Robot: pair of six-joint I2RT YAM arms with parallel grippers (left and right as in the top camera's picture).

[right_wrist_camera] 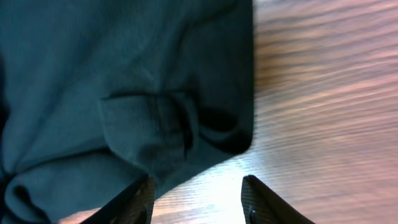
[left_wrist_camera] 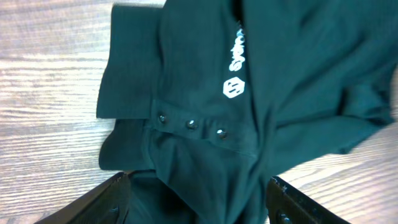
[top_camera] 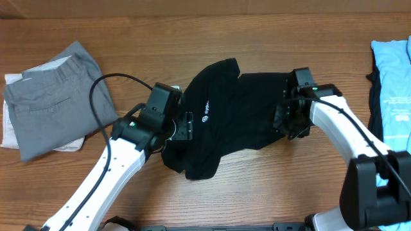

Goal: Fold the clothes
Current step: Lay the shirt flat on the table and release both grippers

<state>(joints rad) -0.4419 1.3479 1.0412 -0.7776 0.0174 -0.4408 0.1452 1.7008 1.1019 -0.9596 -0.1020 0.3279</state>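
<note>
**Left pincer** point(left_wrist_camera: 199, 194): open. The jaws stand wide apart and clamp nothing. Black fabric of the shirt point(top_camera: 237, 109) lies under and between them. In the left wrist view, a placket with three dark buttons point(left_wrist_camera: 190, 124) runs just ahead of the jaws. A white logo point(left_wrist_camera: 233, 87) with white lettering above it sits farther out. In the overhead view this pincer is at the shirt's left edge.

**Right pincer** point(right_wrist_camera: 198, 186): open, and it grips nothing. A rolled fold of the shirt lies just ahead of one finger point(right_wrist_camera: 138, 199). Bare wood shows ahead of the other finger. In the overhead view this pincer is at the shirt's right edge.

**Shirt**: it lies crumpled, logo side up, at the middle of the table point(top_camera: 192, 38), between the two arms.

**Surroundings**: grey trousers point(top_camera: 51, 99) lie on the table at the far left, well apart from the shirt. A light-blue garment point(top_camera: 395, 77) lies at the right edge. A black cable point(top_camera: 94, 96) loops up from the left arm, beside the trousers.
</note>
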